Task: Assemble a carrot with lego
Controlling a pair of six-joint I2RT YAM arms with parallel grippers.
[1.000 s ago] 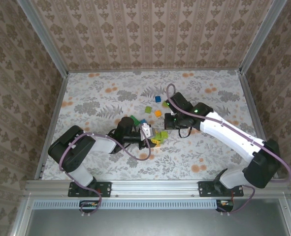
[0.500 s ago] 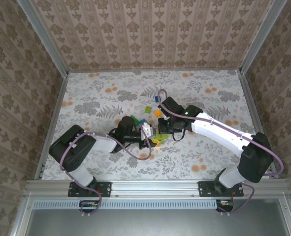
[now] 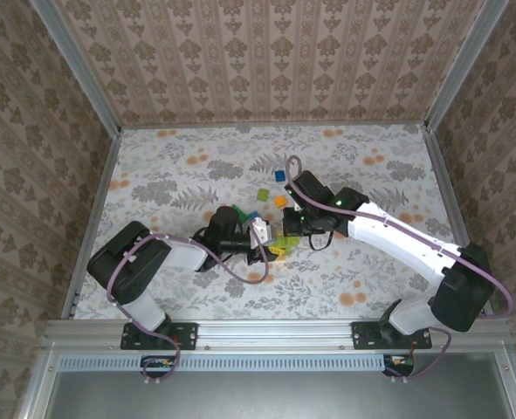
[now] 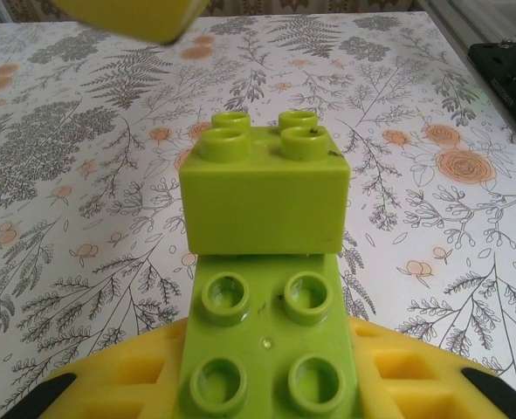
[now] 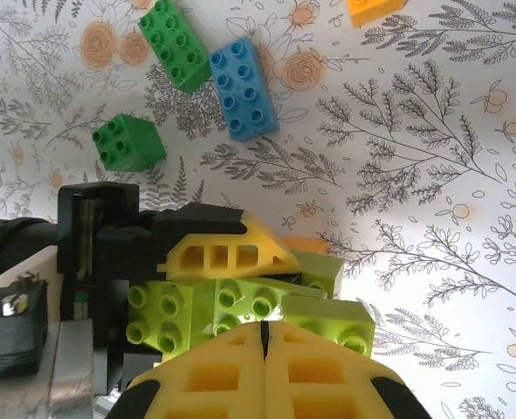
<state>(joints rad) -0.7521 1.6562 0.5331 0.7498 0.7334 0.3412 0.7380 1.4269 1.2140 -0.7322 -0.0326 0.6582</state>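
Three papered walls point(image 3: 266, 61) enclose the floral tabletop point(image 3: 179, 166).

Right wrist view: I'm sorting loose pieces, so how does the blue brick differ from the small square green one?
The blue brick is long, two rows of four studs; the small green brick is square, with four studs. The blue brick lies close by a long green brick; the small green brick lies apart. Both lie loose on the table, studs up.

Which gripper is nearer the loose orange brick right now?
Right. The right gripper sits just nearside of the orange brick; the left gripper, holding the carrot, is farther back toward the bases.
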